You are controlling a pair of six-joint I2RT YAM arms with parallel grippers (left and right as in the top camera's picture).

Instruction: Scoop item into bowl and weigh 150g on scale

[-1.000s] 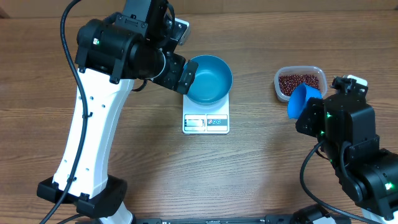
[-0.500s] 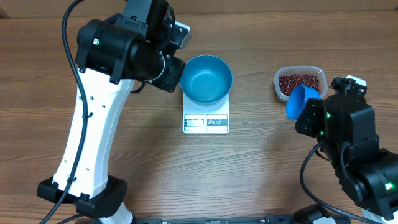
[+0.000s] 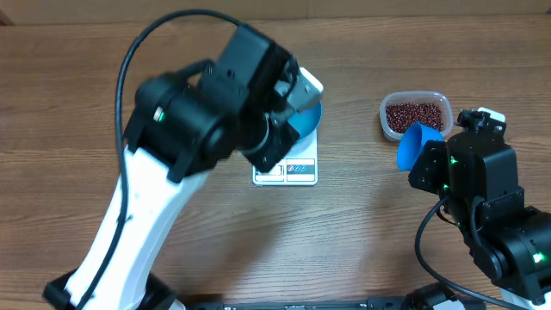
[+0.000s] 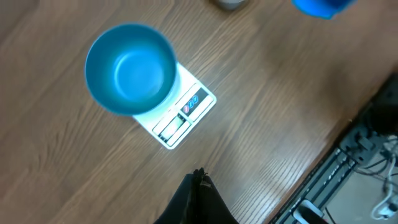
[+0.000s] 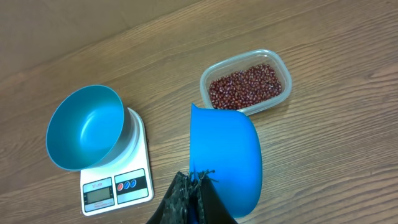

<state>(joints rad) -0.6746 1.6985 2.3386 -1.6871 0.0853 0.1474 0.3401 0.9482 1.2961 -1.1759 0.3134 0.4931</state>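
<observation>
Right wrist view: right claw (image 5: 194, 179) clamped a small blue plastic scoop (image 5: 227, 155), dark red-brown beans (image 5: 245, 86) in a clear tub (image 5: 285, 73) just beyond, upper right; left claw (image 4: 199, 177) was pinched together, empty

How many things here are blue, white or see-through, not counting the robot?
Blue: 2 (bowl, scoop)
White: 1 (scale)
See-through: 1 (tub)
Total: 4

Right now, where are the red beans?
Seen from overhead, the beans sit in the clear tub on the right, beside the blue scoop the right claw holds.
</observation>
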